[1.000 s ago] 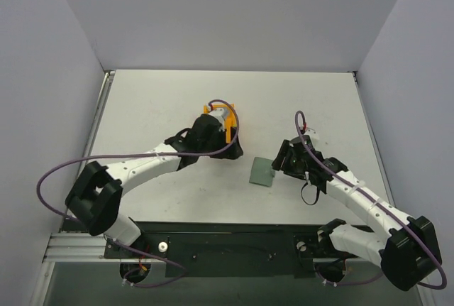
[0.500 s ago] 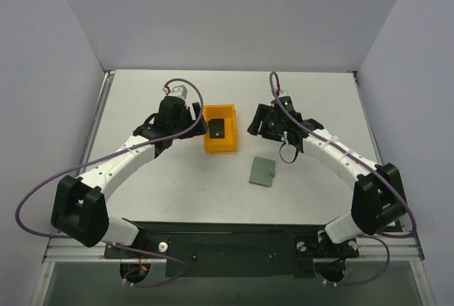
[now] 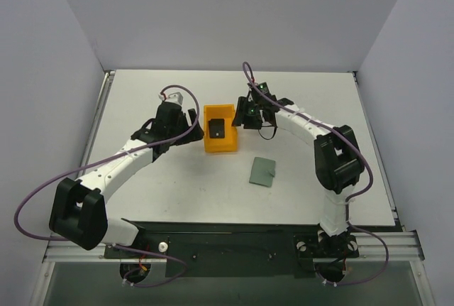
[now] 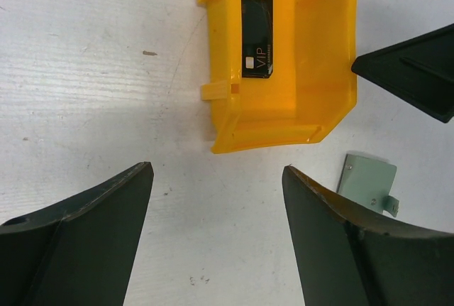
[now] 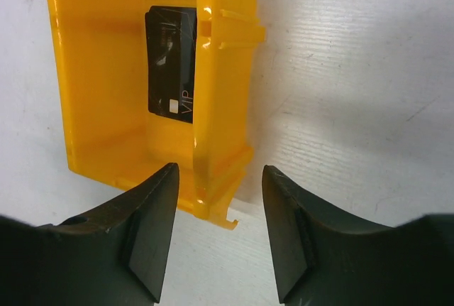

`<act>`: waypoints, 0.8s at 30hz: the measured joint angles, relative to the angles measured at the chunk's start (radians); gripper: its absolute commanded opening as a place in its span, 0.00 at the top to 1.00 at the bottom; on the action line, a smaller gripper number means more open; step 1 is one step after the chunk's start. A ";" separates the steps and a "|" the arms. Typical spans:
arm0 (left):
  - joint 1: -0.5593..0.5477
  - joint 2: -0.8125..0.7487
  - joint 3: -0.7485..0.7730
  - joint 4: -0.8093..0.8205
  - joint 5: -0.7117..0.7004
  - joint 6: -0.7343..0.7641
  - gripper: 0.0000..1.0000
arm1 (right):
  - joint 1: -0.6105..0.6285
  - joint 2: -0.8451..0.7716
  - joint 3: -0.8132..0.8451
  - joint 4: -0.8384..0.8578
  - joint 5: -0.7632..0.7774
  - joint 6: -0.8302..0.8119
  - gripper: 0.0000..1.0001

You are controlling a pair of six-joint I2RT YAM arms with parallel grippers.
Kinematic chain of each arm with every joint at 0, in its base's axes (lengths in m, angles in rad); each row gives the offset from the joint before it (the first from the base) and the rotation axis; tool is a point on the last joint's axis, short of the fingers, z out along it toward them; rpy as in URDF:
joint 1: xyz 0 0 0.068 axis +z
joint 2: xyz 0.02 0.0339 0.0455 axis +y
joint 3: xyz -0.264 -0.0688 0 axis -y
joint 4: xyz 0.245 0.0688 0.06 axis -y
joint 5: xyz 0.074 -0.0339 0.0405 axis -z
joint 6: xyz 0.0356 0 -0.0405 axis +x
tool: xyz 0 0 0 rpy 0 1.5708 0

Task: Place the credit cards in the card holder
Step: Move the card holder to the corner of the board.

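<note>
Fingers first: the right fingers (image 5: 149,235) are standing partly apart, gripping nothing, and are hovering over one side wall of the orange bin (image 5: 106,72). In the right wrist view that wall is lining up between them. The left fingers (image 4: 78,249) are standing at their widest, also gripping nothing, just beside the bin's opposite side.

One credit card (image 5: 170,61), black and marked VIP, is lying flat on the bin's floor, close against the wall beside the left fingers. Whether more cards are lying beneath it cannot be told. The bin is sitting about mid-counter (image 3: 213,192), a little toward the far edge. The card holder (image 3: 263,172) is lying shut and flat, apart from the bin, closer to the near edge and toward the right edge.

Judgement: the step in hand is getting the card out of the bin. A thin card lying flat gives the fingers little to bite. The right fingers are better closing on the wall and holding the bin. The left fingers can then tip the card up against the wall before closing. The right fingers could be steadying the bin so it is not sliding. The holder is needing opening before any card goes in.
</note>
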 measured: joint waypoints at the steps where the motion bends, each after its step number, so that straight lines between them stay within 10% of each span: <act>1: 0.000 0.000 -0.002 0.000 0.001 0.000 0.16 | 0.000 0.016 0.016 -0.004 -0.004 -0.001 0.59; 24: 0.007 -0.047 -0.066 0.000 0.025 -0.021 0.22 | 0.079 0.095 0.069 -0.046 -0.044 -0.051 0.98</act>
